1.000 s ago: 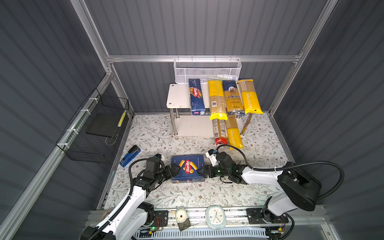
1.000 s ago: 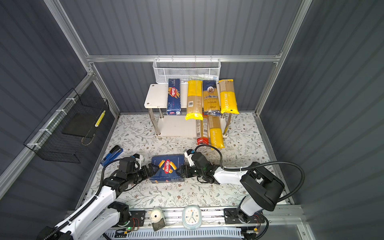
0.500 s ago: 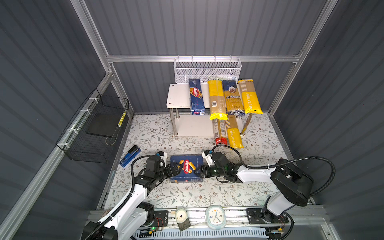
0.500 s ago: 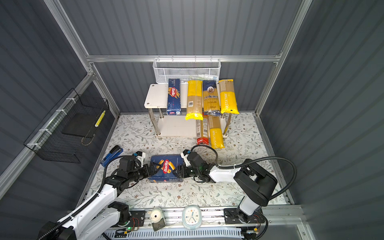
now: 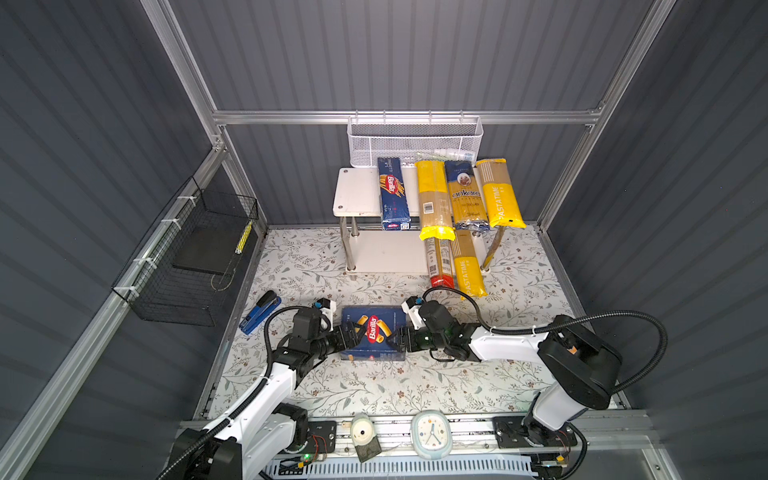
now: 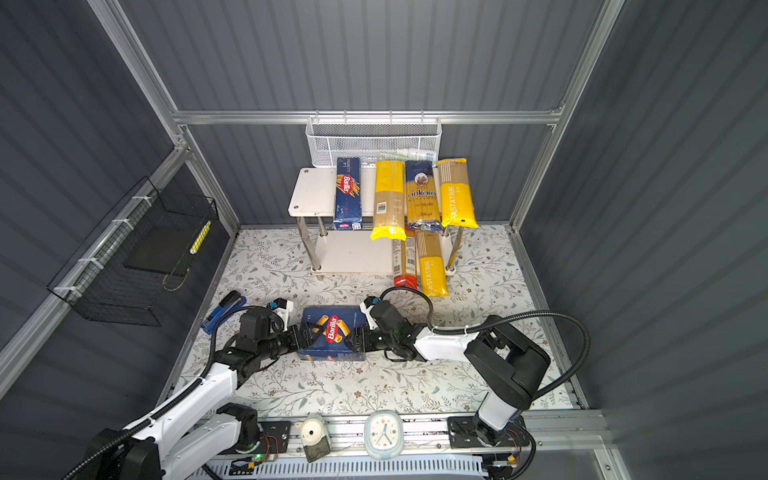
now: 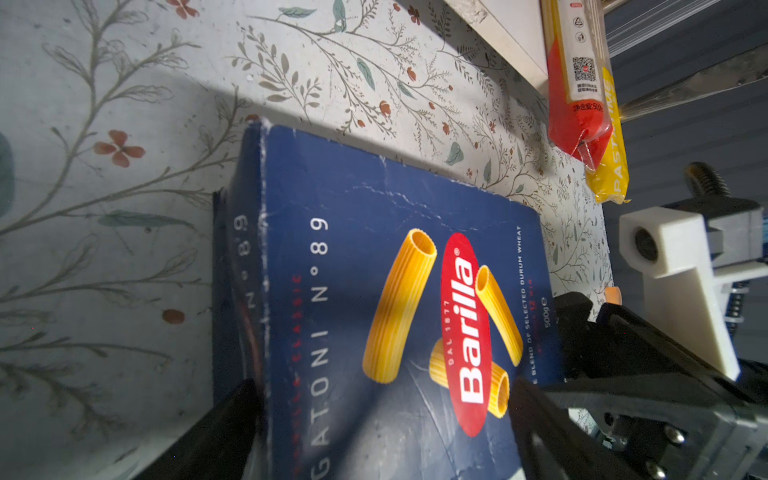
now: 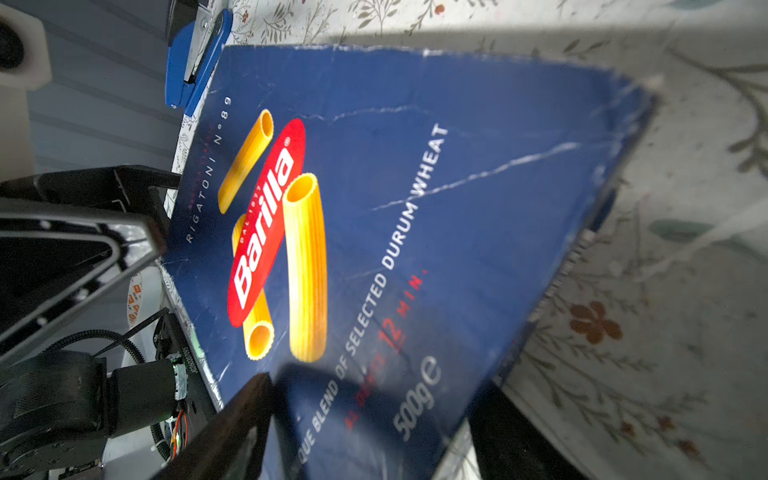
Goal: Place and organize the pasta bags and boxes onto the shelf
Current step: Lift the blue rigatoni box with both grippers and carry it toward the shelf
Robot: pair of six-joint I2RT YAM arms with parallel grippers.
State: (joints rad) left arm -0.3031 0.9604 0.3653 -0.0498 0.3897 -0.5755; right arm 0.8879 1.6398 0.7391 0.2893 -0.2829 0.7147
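The rigatoni box is held flat at the front of the worktop, well apart from the shelf, where the other packages are laid. Its left end is clasped by the left pincer and its right end by the right pincer, both spread wide.

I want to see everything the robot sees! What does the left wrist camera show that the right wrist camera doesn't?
Only the left wrist camera shows the end of the red bag, the end of a yellow PASTATIME bag and an edge of the white shelf. Only the right wrist camera shows the blue stapler. Both show the Barilla rigatoni box and the flowery table, and each sees the opposite claw at the box: the right claw, the left claw.
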